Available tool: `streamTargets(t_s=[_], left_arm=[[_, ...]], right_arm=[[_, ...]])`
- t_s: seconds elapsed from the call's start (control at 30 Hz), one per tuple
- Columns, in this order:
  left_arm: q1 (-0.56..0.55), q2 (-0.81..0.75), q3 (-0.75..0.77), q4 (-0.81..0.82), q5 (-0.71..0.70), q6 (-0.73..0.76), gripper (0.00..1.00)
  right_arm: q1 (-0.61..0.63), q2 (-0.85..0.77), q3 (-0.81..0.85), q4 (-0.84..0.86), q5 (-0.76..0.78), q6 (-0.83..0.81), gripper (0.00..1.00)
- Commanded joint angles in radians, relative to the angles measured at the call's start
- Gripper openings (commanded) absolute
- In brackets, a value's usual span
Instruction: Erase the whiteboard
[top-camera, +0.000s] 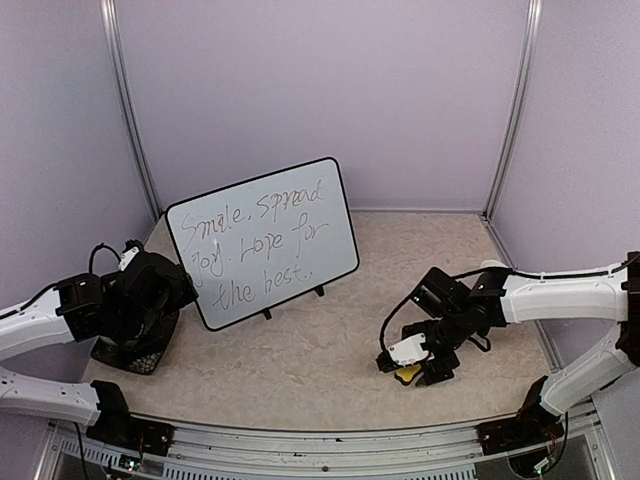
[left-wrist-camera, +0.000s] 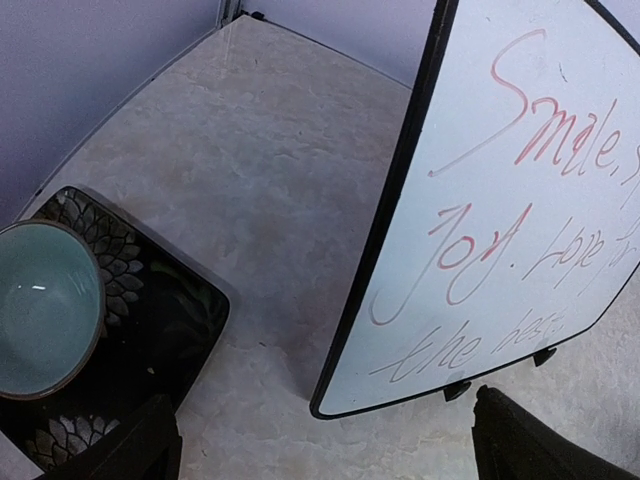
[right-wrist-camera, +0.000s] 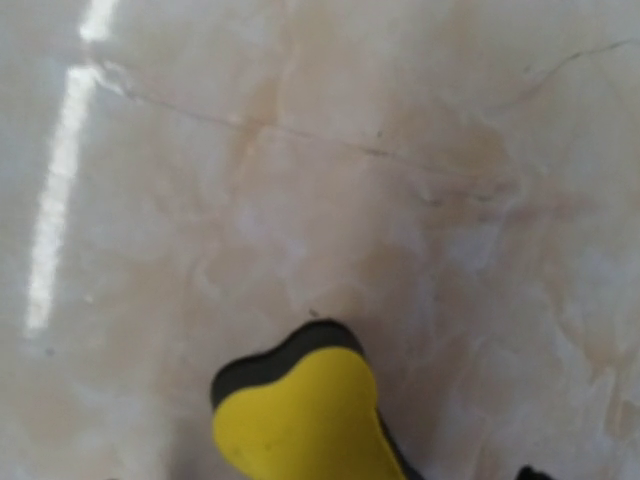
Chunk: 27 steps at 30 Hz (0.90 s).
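Pointing down at the marbled table (top-camera: 330, 350), the right gripper (top-camera: 408, 362) is at a yellow sponge eraser (right-wrist-camera: 300, 420) with a dark base; whether its jaws have closed on it cannot be told. The left gripper (left-wrist-camera: 322, 420) hangs with fingers (left-wrist-camera: 140, 445) spread wide, holding nothing, near the whiteboard (top-camera: 262, 243), which stands tilted back on small feet at the rear left, well apart from the eraser and covered in handwriting (left-wrist-camera: 480, 270). A teal bowl (left-wrist-camera: 40, 310) rests on a black patterned plate (left-wrist-camera: 160, 320) beside it

Scribbled whiteboard (left-wrist-camera: 520, 200), teal bowl (left-wrist-camera: 40, 310) nearby
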Motion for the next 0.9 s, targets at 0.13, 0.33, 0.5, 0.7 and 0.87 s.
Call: streamTargets(t_s=[0.13,0.33,0.5,0.7,0.87], left_arm=[[0.056,-0.043,-0.04,0.061,0.066,0.067,0.99],[0.075,-0.055,-0.05,0.074,0.082,0.083,0.99],[0.083,-0.061,-0.057,0.083,0.09,0.09,0.99],[0.091,-0.068,-0.066,0.085,0.097,0.09,0.99],[0.101,-0.085,-0.074,0.084,0.098,0.09,0.99]], right_arm=[[0.011,0.047,-0.012,0.057,0.055,-0.019,0.78],[0.011,0.065,-0.021,0.076,0.071,-0.018,0.69],[0.011,0.08,-0.019,0.075,0.056,-0.02,0.68],[0.012,0.09,-0.019,0.076,0.049,-0.015,0.63],[0.012,0.089,-0.029,0.076,0.04,-0.016,0.58]])
